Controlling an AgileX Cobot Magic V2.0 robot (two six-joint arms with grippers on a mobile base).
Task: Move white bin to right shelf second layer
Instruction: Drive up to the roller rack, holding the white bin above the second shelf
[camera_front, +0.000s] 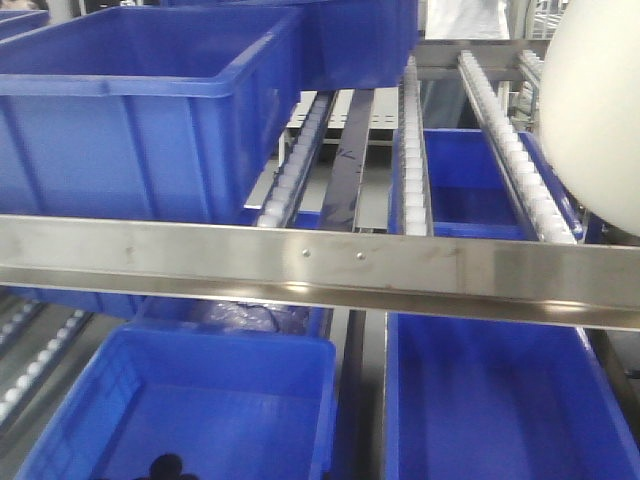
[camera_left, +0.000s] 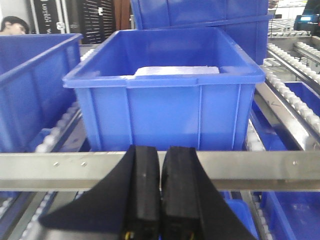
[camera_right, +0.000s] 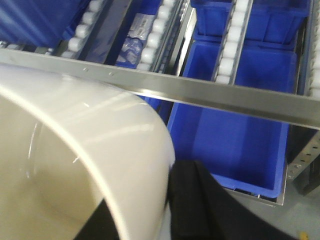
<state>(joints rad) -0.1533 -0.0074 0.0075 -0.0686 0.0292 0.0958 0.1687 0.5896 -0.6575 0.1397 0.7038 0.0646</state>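
The white bin (camera_front: 597, 110) hangs at the right edge of the front view, above the right roller rails (camera_front: 510, 140) of the right shelf second layer, whose steel front lip (camera_front: 330, 265) runs across below it. In the right wrist view the bin (camera_right: 75, 140) fills the left side. My right gripper (camera_right: 145, 210) is shut on its wall, with one black finger (camera_right: 200, 205) outside and the other inside. The steel lip (camera_right: 210, 94) lies just beyond the bin. My left gripper (camera_left: 161, 162) is shut with nothing in it, right in front of the lip (camera_left: 265, 167).
A large blue crate (camera_front: 130, 110) stands on the left rollers of this level. In the left wrist view it (camera_left: 165, 105) holds something white (camera_left: 175, 71). More blue crates (camera_front: 200, 410) (camera_front: 490, 400) sit on the level below. A person's head (camera_left: 12, 24) shows at the far left.
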